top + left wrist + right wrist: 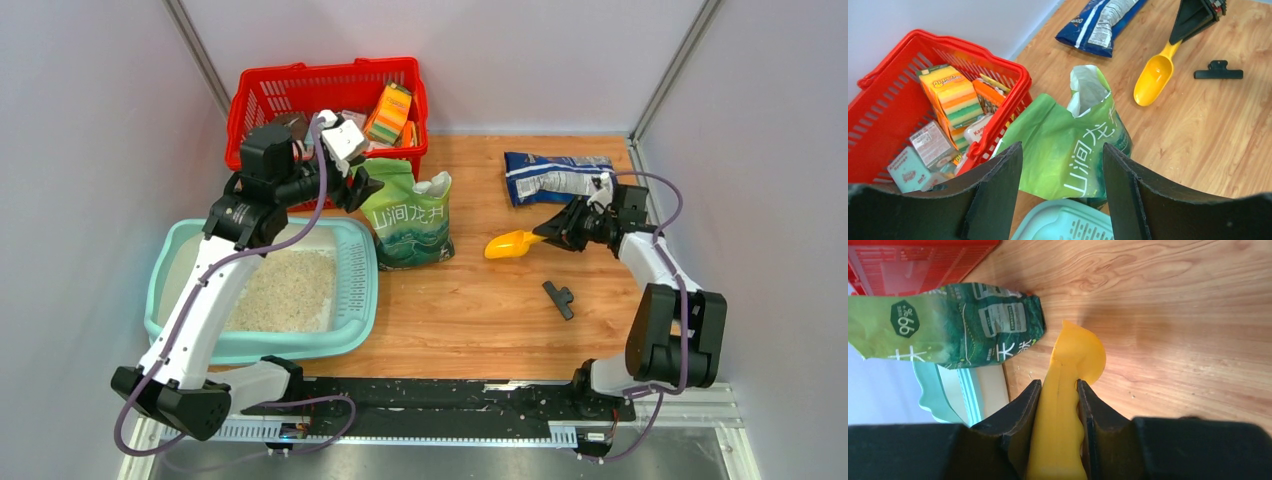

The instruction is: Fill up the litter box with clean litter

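Note:
The pale teal litter box [360, 290] sits at the left, with a heap of beige-white clean litter [290, 290] inside; its grille ledge [1068, 225] shows in the left wrist view. A green printed bag [408, 220] stands with its top open just right of the box, also in the left wrist view [1068, 145]. My left gripper [362, 187] is open and empty, above the box's far right corner, beside the bag. My right gripper [548, 232] is shut on the handle of a yellow scoop [514, 244], seen close in the right wrist view [1068, 390].
A red mesh basket [262, 100] with sponges and boxes stands at the back left. A blue snack bag [555, 176] lies at the back right. A black clip [560, 297] lies on the wood near the right arm.

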`<state>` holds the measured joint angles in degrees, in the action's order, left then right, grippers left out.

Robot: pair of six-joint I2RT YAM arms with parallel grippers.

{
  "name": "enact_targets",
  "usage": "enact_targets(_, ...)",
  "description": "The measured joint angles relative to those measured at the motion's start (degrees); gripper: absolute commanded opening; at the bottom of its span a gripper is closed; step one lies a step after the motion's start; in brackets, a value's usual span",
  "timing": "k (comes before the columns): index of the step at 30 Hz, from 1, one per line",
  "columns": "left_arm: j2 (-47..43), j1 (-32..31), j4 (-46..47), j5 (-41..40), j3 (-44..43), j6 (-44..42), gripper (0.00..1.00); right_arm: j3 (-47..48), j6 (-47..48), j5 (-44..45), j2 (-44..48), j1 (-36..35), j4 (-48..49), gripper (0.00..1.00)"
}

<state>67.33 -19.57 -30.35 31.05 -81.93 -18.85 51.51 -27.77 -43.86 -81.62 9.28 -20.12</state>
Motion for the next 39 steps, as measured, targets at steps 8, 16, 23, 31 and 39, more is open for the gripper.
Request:
enact_targets(8, 0.0, -1.1, -1.2, 0.0, -0.3, -1.0, 0.68, 5.0, 6.8, -1.9, -9.4, 8.4, -1.1, 0.62)
enact_targets(16, 0.2, -1.6, -1.6, 0.0, -0.3, -1.0, 0.68, 18.9, 20.0, 4.0, -16.2, 13.5, -11.1, 1.00)
enact_targets(23, 0.7, -1.7, -1.8, -0.3, -0.3, -2.4, 0.68, 23.1, 23.5, 12.2, -12.0, 11.9, -12.1, 1.00)
enact_targets(31, 1.0, -1.7, -3.4, -6.8, -0.3, -10.1, 0.69, 25.1, 22.4, 13.8, -2.2, -8.1, -11.9, 1.00)
enact_targets(39, 6.3, 0.1, -6.4, -9.7, -1.5, -13.9, 0.71, 32.3, 12.7, 11.2, -3.8, -27.4, -11.9, 1.00)
